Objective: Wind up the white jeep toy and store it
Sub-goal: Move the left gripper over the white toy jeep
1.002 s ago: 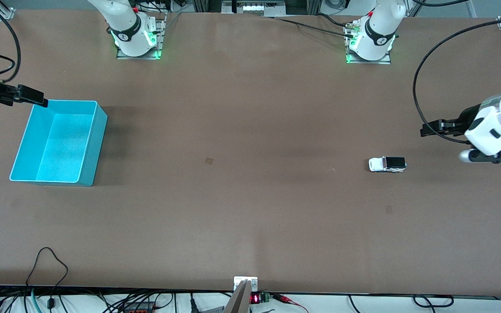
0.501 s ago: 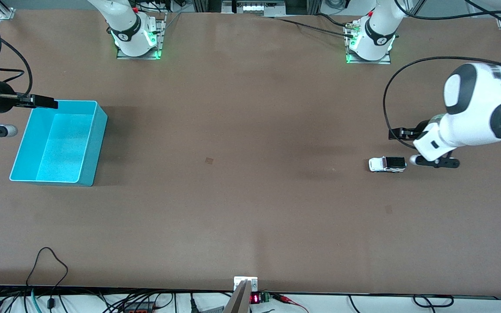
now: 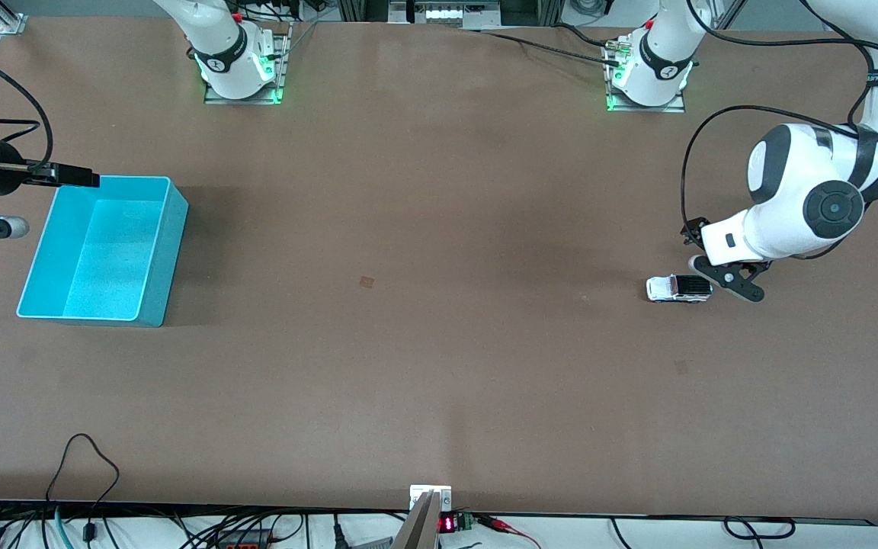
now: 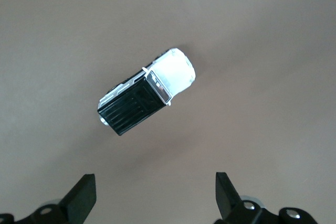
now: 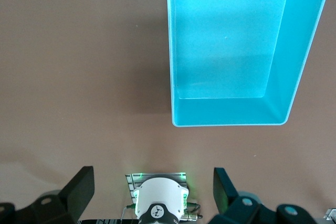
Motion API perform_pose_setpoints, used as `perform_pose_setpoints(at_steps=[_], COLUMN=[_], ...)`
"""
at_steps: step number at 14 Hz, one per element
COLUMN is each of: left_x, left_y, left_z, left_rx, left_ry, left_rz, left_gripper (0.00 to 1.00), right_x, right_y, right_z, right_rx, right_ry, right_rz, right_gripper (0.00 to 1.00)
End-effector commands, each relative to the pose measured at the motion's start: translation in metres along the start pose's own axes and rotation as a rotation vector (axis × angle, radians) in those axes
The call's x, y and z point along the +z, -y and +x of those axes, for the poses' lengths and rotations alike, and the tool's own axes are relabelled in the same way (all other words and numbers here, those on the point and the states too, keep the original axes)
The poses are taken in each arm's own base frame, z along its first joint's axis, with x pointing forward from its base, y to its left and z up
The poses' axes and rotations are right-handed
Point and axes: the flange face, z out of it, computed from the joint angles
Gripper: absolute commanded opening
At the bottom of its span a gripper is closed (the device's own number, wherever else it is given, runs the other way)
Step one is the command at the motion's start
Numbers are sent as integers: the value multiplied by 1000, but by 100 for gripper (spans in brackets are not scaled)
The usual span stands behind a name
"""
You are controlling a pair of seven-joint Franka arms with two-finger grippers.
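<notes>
Hovering wide open and empty just beside the white jeep toy (image 3: 679, 287) on the desk (image 3: 439, 343), the left end effector (image 3: 702, 255) sits askew to its long axis, while the right end effector (image 3: 77, 178), also open and empty, waits over the cyan bin (image 3: 168, 252).
</notes>
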Motion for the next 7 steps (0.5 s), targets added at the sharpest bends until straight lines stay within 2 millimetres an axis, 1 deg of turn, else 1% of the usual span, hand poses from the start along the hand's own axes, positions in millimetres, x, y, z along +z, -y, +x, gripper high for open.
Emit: perform_pose_setpoints(at_steps=[1, 2, 5, 7], left_x=[21, 25, 32, 43], left_y=[11, 12, 11, 14], left_z=[8, 11, 17, 27], left_rx=[257, 353, 516, 690], left_ry=[-21, -29, -32, -64], left_rz=[41, 49, 56, 92], left_gripper=[100, 100, 100, 100], right_x=[-3, -2, -1, -1], right_y=[-2, -4, -4, -4], right_z=[-3, -3, -2, -2], right_rx=[-4, -1, -1, -3], right_ry=[7, 7, 12, 11], right_rz=[3, 4, 6, 7], right_gripper=[100, 100, 100, 100])
